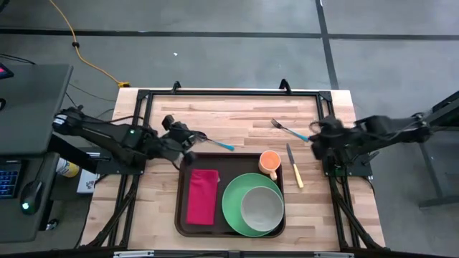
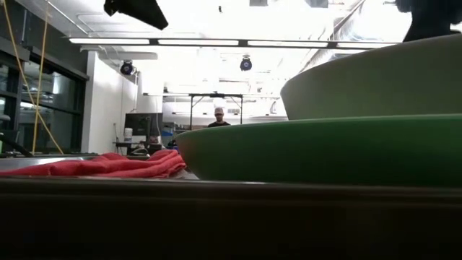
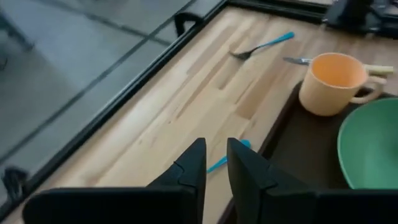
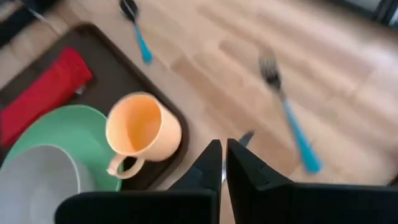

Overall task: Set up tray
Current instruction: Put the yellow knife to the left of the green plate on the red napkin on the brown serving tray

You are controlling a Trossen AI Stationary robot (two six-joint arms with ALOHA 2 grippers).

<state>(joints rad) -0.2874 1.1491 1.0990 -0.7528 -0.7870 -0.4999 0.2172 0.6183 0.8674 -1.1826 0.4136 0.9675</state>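
Your left gripper [image 1: 192, 147] has its fingers [image 3: 194, 167] drawn close with a narrow gap between them; a blue-handled spoon [image 1: 215, 142] lies on the wood well below the tips, and the fingers do not hold it. That gripper sits over the table [image 1: 237, 115] just off the tray's far left corner. Your right gripper [image 1: 315, 140] has its fingers pressed together on nothing, above the wood to the right of the tray, near the handle end of a blue-handled fork [image 1: 289, 129]. A yellow-handled knife [image 1: 294, 166] lies on the table between that gripper and the tray. The tray [image 1: 182, 215], dark brown with a raised rim, lies flat at the near middle of the table. On it you have a folded red napkin [image 1: 202, 196] along the left side, a green plate [image 1: 233, 208] filling the right half, a grey bowl [image 1: 262, 206] resting on the plate, and an orange mug [image 1: 270, 162] standing upright in the far right corner, just beyond the plate. In the low view a person [image 2: 219, 118] shows far back in the room.
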